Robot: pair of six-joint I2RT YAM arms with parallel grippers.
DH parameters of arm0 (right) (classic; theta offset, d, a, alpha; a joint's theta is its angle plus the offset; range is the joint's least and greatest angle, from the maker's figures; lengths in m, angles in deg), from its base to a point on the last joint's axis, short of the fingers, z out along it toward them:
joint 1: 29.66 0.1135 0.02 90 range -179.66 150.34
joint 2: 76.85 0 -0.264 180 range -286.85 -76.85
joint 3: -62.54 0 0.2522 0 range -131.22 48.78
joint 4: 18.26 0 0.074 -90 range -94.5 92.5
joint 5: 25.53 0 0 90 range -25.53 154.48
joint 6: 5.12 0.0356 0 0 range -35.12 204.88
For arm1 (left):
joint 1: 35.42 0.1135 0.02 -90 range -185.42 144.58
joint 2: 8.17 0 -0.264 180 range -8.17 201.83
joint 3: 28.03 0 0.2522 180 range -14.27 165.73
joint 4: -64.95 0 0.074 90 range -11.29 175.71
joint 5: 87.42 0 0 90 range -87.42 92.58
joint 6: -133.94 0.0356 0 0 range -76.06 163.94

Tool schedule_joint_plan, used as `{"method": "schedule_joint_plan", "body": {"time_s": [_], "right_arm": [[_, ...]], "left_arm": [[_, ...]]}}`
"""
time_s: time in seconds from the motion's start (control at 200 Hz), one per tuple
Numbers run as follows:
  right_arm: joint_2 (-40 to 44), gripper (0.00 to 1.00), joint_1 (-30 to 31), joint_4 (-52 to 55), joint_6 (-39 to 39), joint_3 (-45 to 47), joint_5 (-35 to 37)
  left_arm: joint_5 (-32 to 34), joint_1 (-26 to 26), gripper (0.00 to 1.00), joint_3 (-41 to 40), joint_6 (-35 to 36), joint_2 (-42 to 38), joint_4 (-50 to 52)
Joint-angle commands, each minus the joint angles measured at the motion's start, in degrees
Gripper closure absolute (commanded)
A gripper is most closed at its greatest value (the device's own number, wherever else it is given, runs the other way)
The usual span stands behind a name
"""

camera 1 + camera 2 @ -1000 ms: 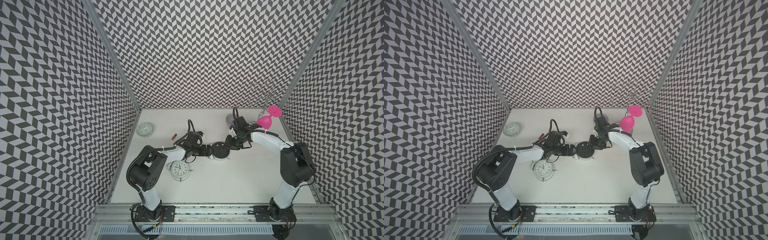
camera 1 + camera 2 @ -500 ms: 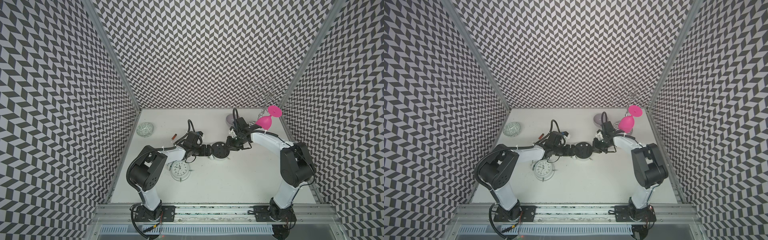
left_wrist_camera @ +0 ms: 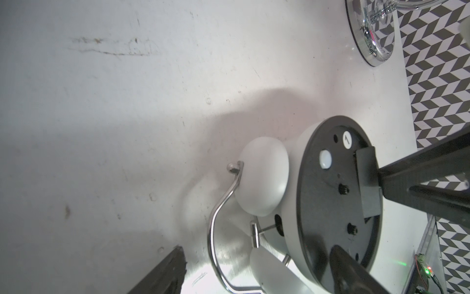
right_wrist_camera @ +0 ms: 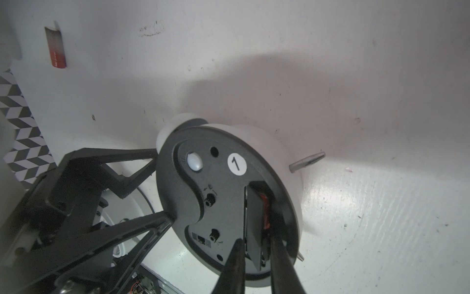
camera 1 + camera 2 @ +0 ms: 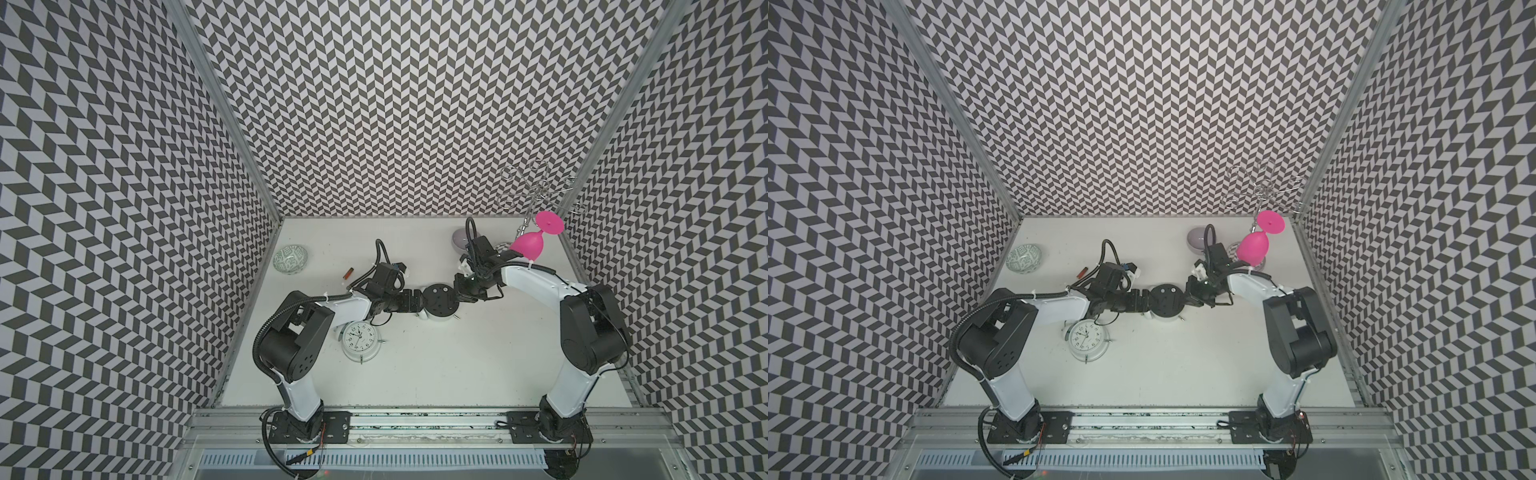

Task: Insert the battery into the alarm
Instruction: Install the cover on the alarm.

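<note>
Alarm clock (image 4: 229,188) face-down, likely light rigid plastic; left gripper (image 4: 162,184) jaws wide, clamping its rim. Battery (image 4: 265,211): red sliver inside clock's back compartment, probably slippery. Right gripper (image 4: 256,244) jaws narrow, straddling hinged cover (image 4: 253,219); pinch unconfirmed. Take cover by thin edge.

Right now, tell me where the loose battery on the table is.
In a top view the loose battery lies flat on the left side of the table, towards the back, between the patterned bowl and the wrist of the left arm.

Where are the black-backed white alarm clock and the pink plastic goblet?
black-backed white alarm clock (image 4: 227,203): right wrist view, black back panel.
pink plastic goblet (image 5: 528,246): a top view, bowl.
</note>
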Motion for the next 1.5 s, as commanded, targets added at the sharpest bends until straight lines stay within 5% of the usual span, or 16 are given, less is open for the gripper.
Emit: {"method": "schedule_joint_plan", "body": {"time_s": [0.0, 0.746, 1.492], "right_arm": [[1.31, 0.84, 0.11, -1.23, -0.79, 0.22, 0.6], [2.25, 0.99, 0.11, 0.57, -2.58, -1.36, 0.38], [0.03, 1.0, -0.57, -1.17, -4.76, 0.74, -4.31]], "left_arm": [[-0.62, -0.51, 0.11, -0.19, -0.33, 0.39, -1.14], [-0.83, -0.5, 0.11, -0.24, -0.35, 0.69, -1.31], [-0.81, -0.46, 0.11, 0.25, -0.85, 1.8, -1.47]]}}
